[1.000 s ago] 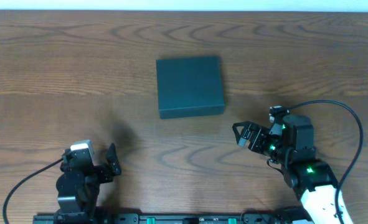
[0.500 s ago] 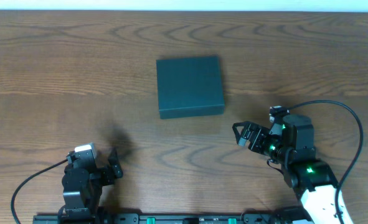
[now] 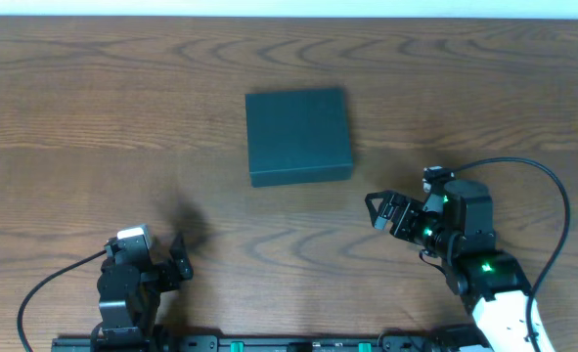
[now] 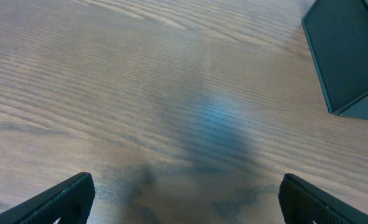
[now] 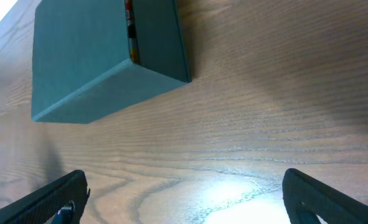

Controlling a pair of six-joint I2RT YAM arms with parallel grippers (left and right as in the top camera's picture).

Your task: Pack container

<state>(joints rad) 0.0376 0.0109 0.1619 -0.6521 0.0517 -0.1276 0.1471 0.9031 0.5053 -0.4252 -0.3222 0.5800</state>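
Note:
The container is a dark teal square box, lid down, lying on the wooden table a little right of centre. It shows at the top right of the left wrist view and at the top left of the right wrist view, where a thin red and yellow strip peeks from a gap in its side. My left gripper is open and empty near the front left edge. My right gripper is open and empty, just front-right of the container.
Black cables curve from the upper parts of both arms out to the sides. A dark rail lies along the front edge.
My left arm has drawn back a little toward the front edge. The right arm and the container have not moved.

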